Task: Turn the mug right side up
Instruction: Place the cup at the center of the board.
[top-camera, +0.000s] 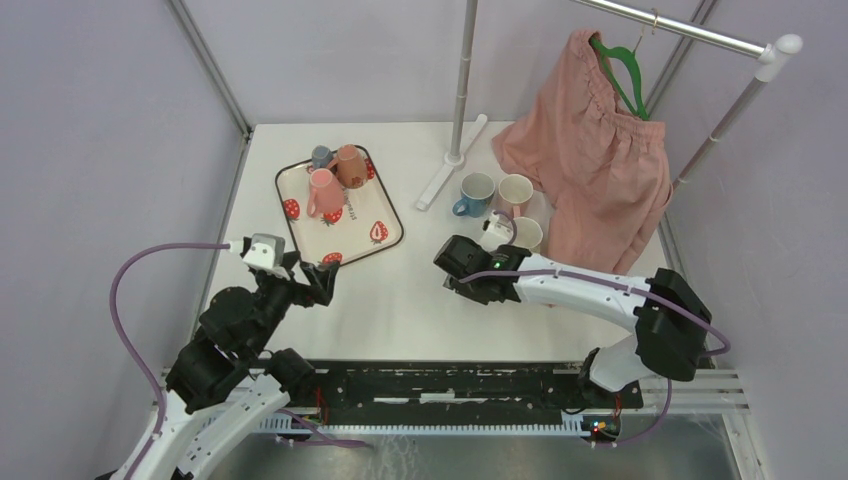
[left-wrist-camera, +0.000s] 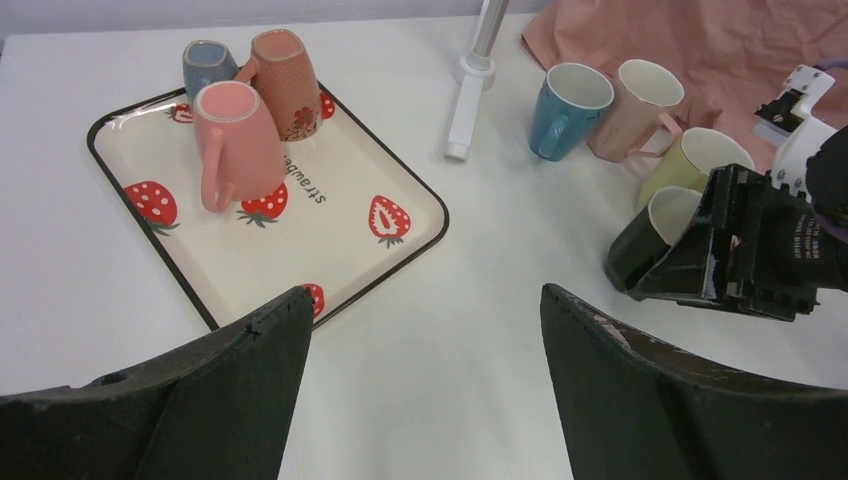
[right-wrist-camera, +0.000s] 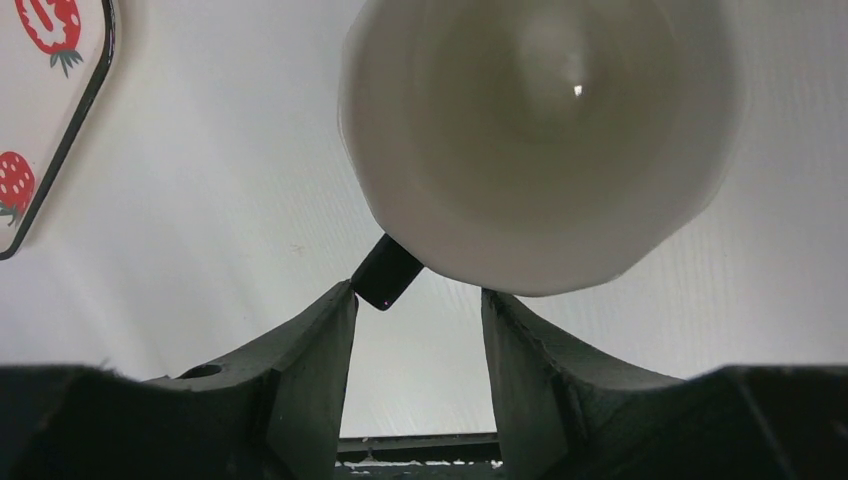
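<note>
A black mug (left-wrist-camera: 637, 250) with a white inside (right-wrist-camera: 540, 140) sits tilted right of the table's middle, its mouth facing my right gripper (right-wrist-camera: 418, 292). Its black handle (right-wrist-camera: 385, 272) hangs at that gripper's tips and touches the left fingertip. A gap shows between the handle and the other finger. The rim overlaps the right fingertip, and the jaws stand apart. From above, the right gripper (top-camera: 452, 268) hides the mug. My left gripper (left-wrist-camera: 425, 290) hovers open and empty beside the tray's near corner, also seen from above (top-camera: 325, 282).
A strawberry-print tray (top-camera: 385, 235) at the back left holds a pink mug (top-camera: 322, 192), a brown mug (top-camera: 350, 165) and a grey-blue mug (top-camera: 320, 155). A blue mug (top-camera: 475, 193), a beige mug (top-camera: 515, 192) and a yellow mug (left-wrist-camera: 700, 160) stand by the clothes rack's foot (top-camera: 450, 170), with pink shorts (top-camera: 595, 160) hanging behind.
</note>
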